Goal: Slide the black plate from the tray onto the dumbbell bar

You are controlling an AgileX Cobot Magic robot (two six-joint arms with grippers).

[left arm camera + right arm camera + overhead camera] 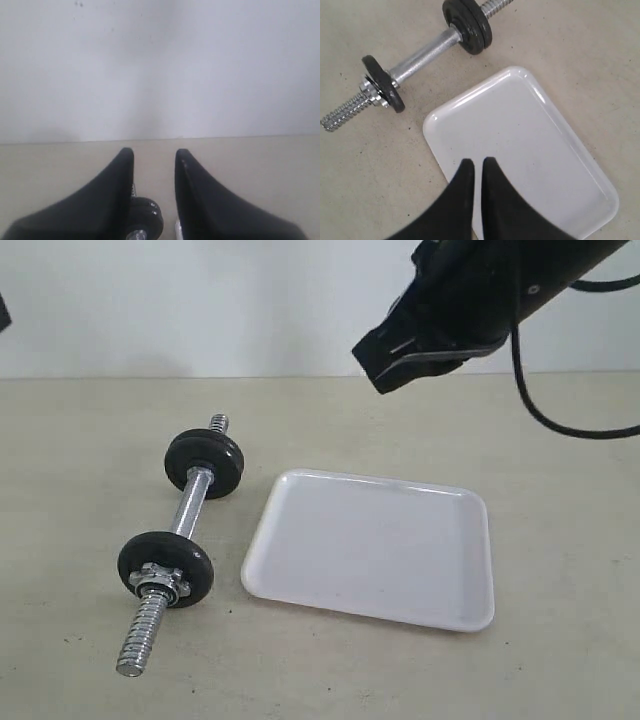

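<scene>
The black plate (205,464) sits on the dumbbell bar (190,505), in the left half of the exterior view. It is at the bar's upper end, and a bit of screw thread pokes out behind it. In the right wrist view that spot looks like two black discs pressed close together (467,25), and it is hard to tell one from the other. Lower down the bar is another black disc (195,570), with a silver star nut (160,580) right against it. The long screw end of the bar points to the lower left.

The white tray (300,482) lies flat on the table (560,490), just to the right of the bar and not touching it.

The right gripper (385,365) hangs high in the upper right of the exterior view, above the tray. Its fingers are pressed together and hold nothing.

The left gripper (154,152) shows in its own wrist view, and only a small dark piece of it at the left edge of the exterior view. Its fingers stand a little apart and hold nothing. A black disc and the bar end show low down between them.
</scene>
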